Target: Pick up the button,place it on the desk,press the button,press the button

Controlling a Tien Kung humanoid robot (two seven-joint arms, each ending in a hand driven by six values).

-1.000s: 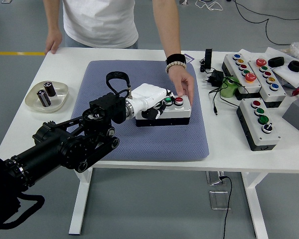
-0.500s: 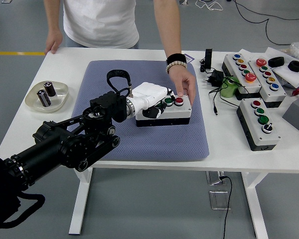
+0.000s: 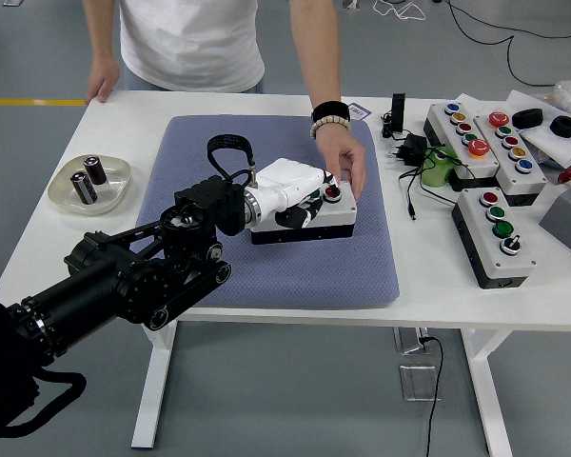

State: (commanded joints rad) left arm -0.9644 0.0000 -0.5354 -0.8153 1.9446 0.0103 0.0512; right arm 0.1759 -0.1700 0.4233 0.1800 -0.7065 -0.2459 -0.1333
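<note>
The button box [image 3: 325,219], white on top with a black base, lies on the blue-grey mat [image 3: 276,271] in the middle of the table. Its red button [image 3: 333,192] shows; the green one beside it is mostly covered. My left hand [image 3: 290,200], white with dark fingertips, lies over the box's left half with its fingers curled around it. A person's hand [image 3: 344,159] reaches in from the far side and holds the box's right end.
A shallow dish [image 3: 113,195] with two batteries sits at the left. At the right stand three more button boxes [image 3: 496,235], a green object [image 3: 439,165], a plug with cables [image 3: 409,149] and black parts [image 3: 529,118]. The person's other hand [image 3: 102,78] rests on the far left edge.
The button box has slid left and slightly away from me, together with the person's hand on it.
</note>
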